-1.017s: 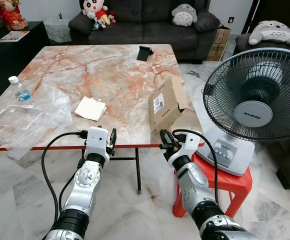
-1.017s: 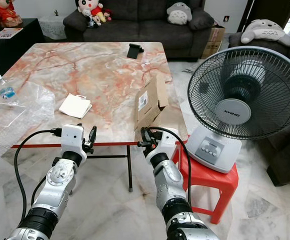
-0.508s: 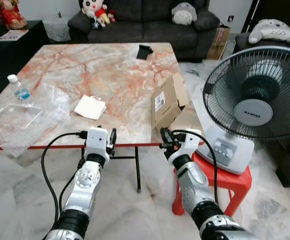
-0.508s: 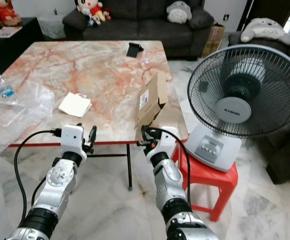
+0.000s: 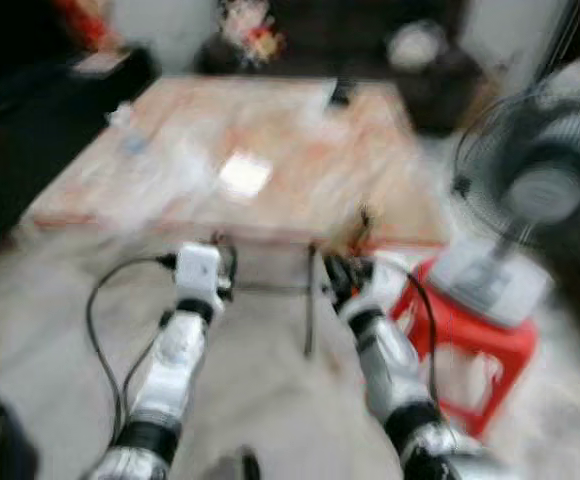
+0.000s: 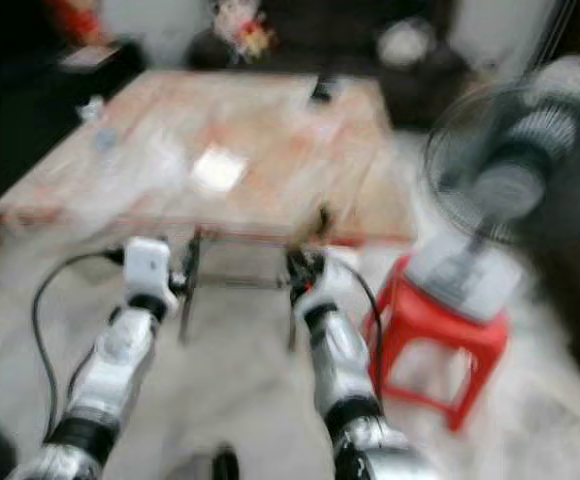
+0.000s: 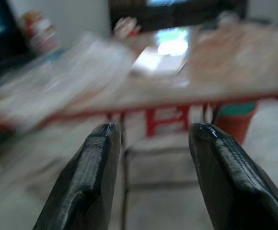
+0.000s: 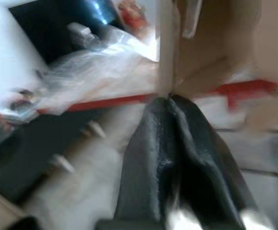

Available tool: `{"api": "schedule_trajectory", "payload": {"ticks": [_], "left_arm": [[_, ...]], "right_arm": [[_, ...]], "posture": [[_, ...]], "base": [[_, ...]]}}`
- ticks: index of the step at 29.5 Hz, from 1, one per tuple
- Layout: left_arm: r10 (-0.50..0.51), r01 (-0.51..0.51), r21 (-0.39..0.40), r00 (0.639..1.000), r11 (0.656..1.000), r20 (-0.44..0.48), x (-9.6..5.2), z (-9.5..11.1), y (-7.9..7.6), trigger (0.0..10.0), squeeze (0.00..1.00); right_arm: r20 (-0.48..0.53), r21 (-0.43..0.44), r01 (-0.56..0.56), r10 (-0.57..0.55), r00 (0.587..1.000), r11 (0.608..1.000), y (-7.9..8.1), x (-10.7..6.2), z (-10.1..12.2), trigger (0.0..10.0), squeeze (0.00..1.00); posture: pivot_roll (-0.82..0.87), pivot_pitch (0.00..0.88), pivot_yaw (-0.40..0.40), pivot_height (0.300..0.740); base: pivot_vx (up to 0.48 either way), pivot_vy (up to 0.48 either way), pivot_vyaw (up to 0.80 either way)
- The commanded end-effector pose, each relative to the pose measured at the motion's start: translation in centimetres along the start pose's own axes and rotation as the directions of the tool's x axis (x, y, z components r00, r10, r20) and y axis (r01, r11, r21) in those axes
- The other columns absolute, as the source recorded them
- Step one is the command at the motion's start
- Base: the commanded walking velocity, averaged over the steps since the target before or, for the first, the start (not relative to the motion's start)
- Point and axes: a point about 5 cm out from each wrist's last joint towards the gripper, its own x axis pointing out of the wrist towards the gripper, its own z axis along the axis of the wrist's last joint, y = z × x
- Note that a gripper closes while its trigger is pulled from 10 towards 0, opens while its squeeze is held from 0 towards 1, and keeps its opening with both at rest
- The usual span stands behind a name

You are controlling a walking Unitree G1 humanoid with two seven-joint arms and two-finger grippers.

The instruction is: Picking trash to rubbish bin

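Head views badly blurred. Marble-look table [image 5: 300,160] w/ red edge fills the upper middle; both arms reach toward its near edge. Right gripper [image 8: 170,103] has its fingers pinched together on the edge of a brown cardboard box [image 8: 211,43], bulky, tan, one fold line visible in the right wrist view; in the left eye view it's just a small brown smear [image 5: 362,225] at the table's near edge, abt 1 o'clock from the right wrist. Left gripper [image 7: 151,134] sits below the table edge, fingers spread wide, nothing between them. White paper [image 5: 244,173] lies mid-table, 12 o'clock from the left gripper. Fan [image 5: 535,190] on a red stool [image 5: 480,335] at 3 o'clock. Clear plastic wrap [image 8: 105,67] on the table, too blurred for detail.
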Motion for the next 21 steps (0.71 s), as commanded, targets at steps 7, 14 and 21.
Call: {"api": "schedule_trajectory", "payload": {"ticks": [7,14,21], "left_arm": [[-0.011,0.011,0.003,0.999,1.000,0.040,1.0,1.3,-0.1,10.0,0.00],[0.042,-0.044,-0.023,0.994,0.999,-0.096,-0.2,-1.8,2.0,10.0,0.00],[0.111,-0.112,0.006,0.969,0.994,-0.220,-2.3,-4.7,4.4,10.0,0.00]], "right_arm": [[0.001,-0.004,0.038,-0.038,0.999,0.999,-0.8,-0.2,0.2,10.0,0.00],[-0.081,-0.028,0.174,-0.175,0.981,0.984,-4.1,-2.2,-0.9,10.0,0.00],[-0.216,-0.071,0.342,-0.349,0.912,0.937,-7.8,-6.1,-3.3,10.0,0.00]], "posture": [[0.02,0.000,0.014,0.740],[0.01,0.000,0.014,0.740],[0.01,0.000,0.012,0.740]], "base": [[0.000,0.000,0.00],[0.000,0.000,0.00],[0.000,0.000,0.00]]}}
